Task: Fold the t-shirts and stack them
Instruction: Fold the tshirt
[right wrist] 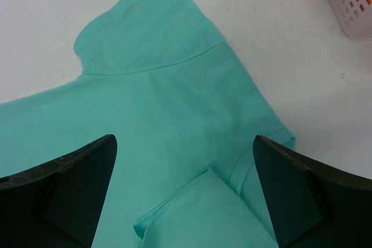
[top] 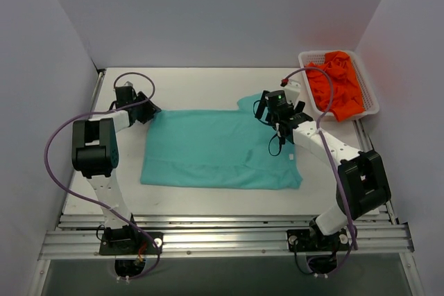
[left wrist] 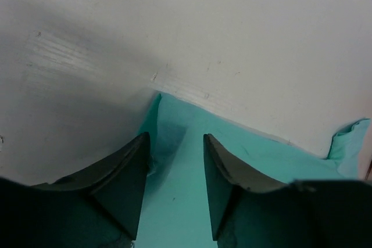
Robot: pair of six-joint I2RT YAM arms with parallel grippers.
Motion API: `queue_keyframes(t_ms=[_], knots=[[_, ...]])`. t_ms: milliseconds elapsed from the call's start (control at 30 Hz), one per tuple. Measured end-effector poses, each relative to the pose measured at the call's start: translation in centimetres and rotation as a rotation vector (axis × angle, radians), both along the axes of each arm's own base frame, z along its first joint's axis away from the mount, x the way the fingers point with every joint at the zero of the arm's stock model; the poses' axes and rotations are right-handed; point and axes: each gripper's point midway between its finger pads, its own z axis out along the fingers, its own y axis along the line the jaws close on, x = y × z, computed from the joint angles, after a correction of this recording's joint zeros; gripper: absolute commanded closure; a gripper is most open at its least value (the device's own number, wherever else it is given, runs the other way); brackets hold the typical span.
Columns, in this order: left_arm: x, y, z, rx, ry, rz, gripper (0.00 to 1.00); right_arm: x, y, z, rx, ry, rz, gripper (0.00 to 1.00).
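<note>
The left gripper (left wrist: 175, 143) stands with its jaws part-way apart, a clear gap between the fingers (left wrist: 125, 169), and the corner of the teal tee (top: 215, 150) lies in that gap (whether either pad presses the cloth cannot be told). From above, this corner is the tee's 10 o'clock corner. The right gripper (right wrist: 185, 143) is spread wide and holds nothing; it hangs over the tee's 2 o'clock corner. In its wrist view a short sleeve (right wrist: 139, 33) lies flat at 12 o'clock, and a small doubled-over flap of the same cloth sits between the fingers at 6 o'clock. The tee lies spread across the middle of the white table (top: 201, 84), long side running 9 to 3 o'clock. At the table's 2 o'clock corner a white basket (top: 312, 55) holds the orange tees (top: 336, 84), crumpled in a heap, well apart from the left gripper and near the right one.
</note>
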Motion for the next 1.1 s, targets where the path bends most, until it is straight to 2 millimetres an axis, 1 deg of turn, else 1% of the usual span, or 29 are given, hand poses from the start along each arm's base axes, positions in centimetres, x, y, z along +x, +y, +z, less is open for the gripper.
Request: queue_keyframes(t_ms=[33,67,133,167,200,267,367,433,467,533,600,667,767,900,967,1000,1100], knots=[[0.0,0.0,-0.2,0.001,0.003,-0.002,0.55,0.1,0.0,0.0,0.001,-0.001,-0.001,0.01],[0.0,-0.1,-0.3,0.000,0.005,-0.003,0.64,0.2,-0.1,-0.1,0.003,-0.002,-0.002,0.01],[0.0,0.0,-0.6,-0.001,0.011,-0.004,0.71,0.3,-0.3,-0.3,0.005,-0.002,-0.007,0.01],[0.0,-0.1,-0.8,-0.002,0.014,-0.006,0.78,0.4,-0.4,-0.5,0.006,0.000,-0.011,0.01],[0.0,-0.1,-0.9,-0.005,0.017,-0.009,0.89,0.5,-0.6,-0.7,0.005,0.004,-0.015,0.01],[0.0,-0.2,-1.1,-0.008,0.021,-0.011,0.95,0.9,-0.9,-1.5,0.008,0.015,-0.026,0.01],[0.0,-0.3,-1.0,-0.012,0.019,-0.015,0.98,1.6,-1.0,-3.2,0.021,0.039,-0.037,0.01],[0.0,-0.4,-1.0,-0.014,0.019,-0.017,0.98,2.7,-0.6,-4.5,0.029,0.061,-0.038,0.01],[-0.1,-0.4,-1.0,-0.015,0.019,-0.017,0.98,3.8,-0.4,-5.3,0.027,0.078,-0.040,0.01],[-0.1,-0.4,-1.0,-0.017,0.018,-0.020,0.98,6.6,0.2,-6.1,0.030,0.082,-0.043,0.01],[-0.1,-0.5,-1.0,-0.019,0.017,-0.022,0.98,9.8,0.8,-6.2,0.034,0.061,-0.038,0.02],[-0.1,-0.5,-1.0,-0.021,0.016,-0.025,0.98,12.5,1.0,-6.1,0.030,0.038,-0.036,0.02],[-0.3,-0.7,-1.1,-0.026,0.019,-0.030,0.98,15.4,0.5,-5.5,0.019,0.011,-0.043,0.02],[-0.5,-0.8,-1.3,-0.030,0.026,-0.033,0.98,18.6,0.0,-4.4,0.000,-0.028,-0.053,0.02],[-0.6,-0.8,-1.4,-0.031,0.028,-0.034,0.98,19.9,-0.4,-4.5,-0.009,-0.035,-0.059,0.02],[-0.6,-0.8,-1.4,-0.032,0.028,-0.035,0.98,20.4,-0.4,-4.7,-0.011,-0.036,-0.061,0.02],[-0.6,-0.8,-1.4,-0.033,0.027,-0.035,0.98,21.0,-0.7,-6.6,-0.024,-0.011,-0.062,0.02]])
